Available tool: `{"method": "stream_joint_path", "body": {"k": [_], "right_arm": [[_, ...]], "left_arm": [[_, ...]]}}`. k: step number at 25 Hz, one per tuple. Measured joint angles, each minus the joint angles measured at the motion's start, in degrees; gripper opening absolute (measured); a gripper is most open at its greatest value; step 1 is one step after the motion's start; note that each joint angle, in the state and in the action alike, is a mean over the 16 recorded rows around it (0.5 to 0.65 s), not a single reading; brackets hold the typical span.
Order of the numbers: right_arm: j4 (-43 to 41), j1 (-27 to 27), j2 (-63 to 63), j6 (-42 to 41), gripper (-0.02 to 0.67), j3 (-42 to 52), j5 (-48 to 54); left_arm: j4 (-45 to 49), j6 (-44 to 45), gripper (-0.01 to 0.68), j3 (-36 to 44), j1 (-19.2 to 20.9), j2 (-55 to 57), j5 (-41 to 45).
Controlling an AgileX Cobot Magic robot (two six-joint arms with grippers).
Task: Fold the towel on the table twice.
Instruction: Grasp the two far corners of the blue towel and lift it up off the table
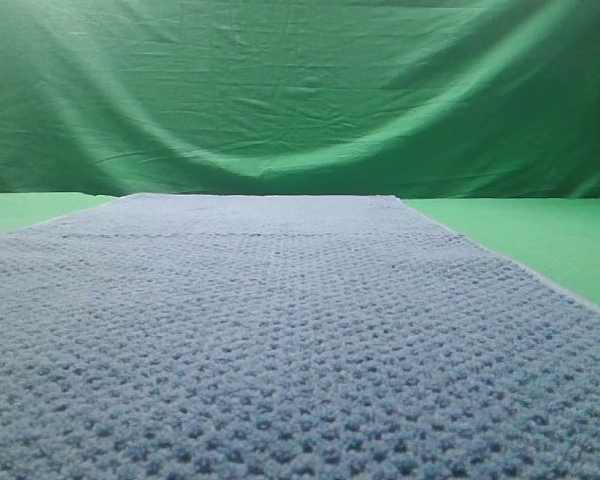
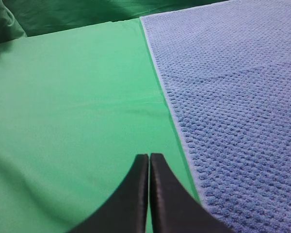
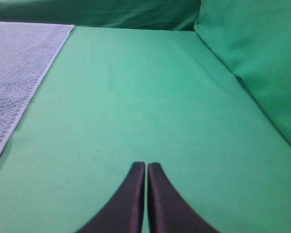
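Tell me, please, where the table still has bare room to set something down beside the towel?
Bare green table lies right of the towel, out to the backdrop cloth, ahead of the shut right gripper. Another strip lies left of the towel, ahead of the shut left gripper. The towel covers the middle.

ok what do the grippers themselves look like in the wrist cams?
Only the fingertips show. Left gripper: two smooth matte black fingers, broad at the base, curving to narrow tips. Right gripper looks identical. No cables, markings or arm links visible.
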Motion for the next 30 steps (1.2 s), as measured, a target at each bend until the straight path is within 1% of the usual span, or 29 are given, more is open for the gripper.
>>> {"method": "stream_joint_path", "body": {"k": [4,7,11,16,19,21,25,30], "right_arm": [[0.3,0.0,0.0,-0.1,0.000,0.0,-0.7],[0.7,0.0,0.0,-0.1,0.000,0.1,-3.1],[1.1,0.0,0.0,-0.2,0.000,0.1,-9.5],[1.8,0.0,0.0,0.0,0.000,0.2,-20.0],[2.0,0.0,0.0,1.2,0.000,0.2,-26.1],[2.0,0.0,0.0,2.5,0.000,-0.3,-28.3],[2.0,0.0,0.4,5.1,0.000,-3.4,-26.3],[2.0,0.1,4.1,7.3,0.000,-11.3,-16.0]], "left_arm": [[0.2,0.0,0.000,0.0,0.0,0.0,-1.4],[0.3,0.0,0.000,0.1,0.0,0.0,-4.5],[0.5,0.0,0.000,0.1,0.0,0.0,-11.0],[0.5,-0.2,0.000,0.1,0.0,0.0,-20.8],[0.3,-1.7,0.000,0.1,0.0,0.0,-26.8],[0.0,-3.5,0.000,0.0,0.0,0.0,-29.7],[-0.6,-8.1,0.000,-2.0,0.0,0.2,-31.2],[-1.4,-14.2,0.000,-8.1,0.0,2.8,-27.3]]}}
